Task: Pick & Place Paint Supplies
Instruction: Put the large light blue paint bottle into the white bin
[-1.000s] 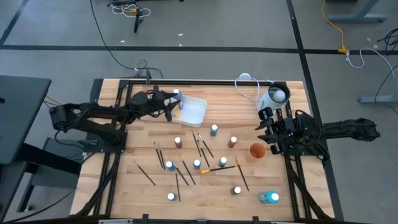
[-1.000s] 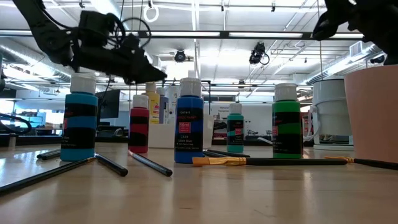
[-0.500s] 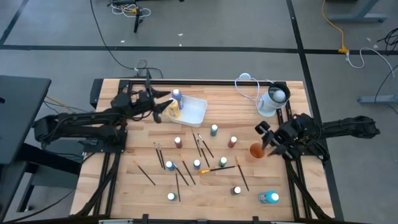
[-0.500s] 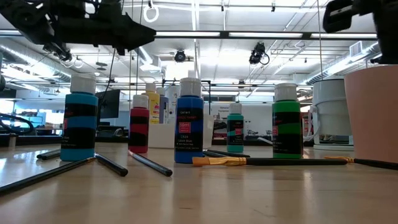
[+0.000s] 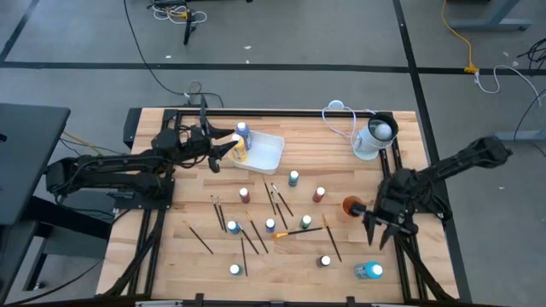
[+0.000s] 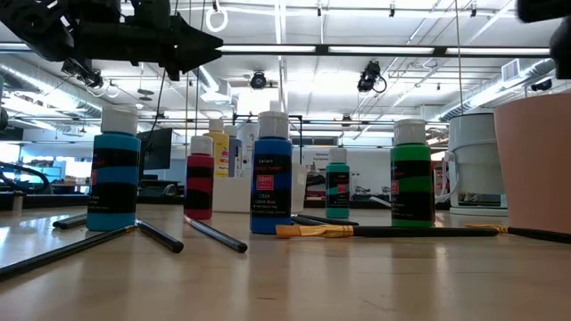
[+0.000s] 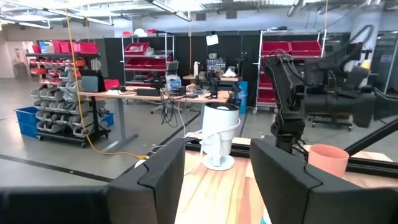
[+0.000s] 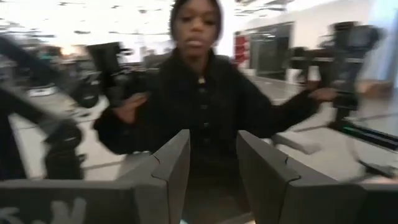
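Small white-capped bottles stand on their bases across the wooden table: red-brown (image 5: 245,194), teal (image 5: 293,178), blue (image 5: 233,228), green (image 5: 306,222). Thin dark brushes (image 5: 253,234), some with orange bristles (image 5: 294,231), lie flat among them. A yellow bottle (image 5: 240,150) and a blue one (image 5: 241,130) sit in the white tray (image 5: 271,153). My left gripper (image 5: 225,147) hovers open and empty just left of the tray. My right gripper (image 5: 375,232) is open and empty, past the orange cup (image 5: 352,205) toward the near edge.
A white-and-grey round container with a cable (image 5: 375,136) stands at the far right corner. A larger blue bottle (image 5: 369,271) is near the near right edge. A person shows in the right wrist view beyond the table. Bare wood lies along the left side.
My left gripper drew back from over the tray toward the table's left and rose; the yellow bottle stays in the tray. My right gripper swung from beside the round container toward the near edge, past the orange cup, turning as it went.
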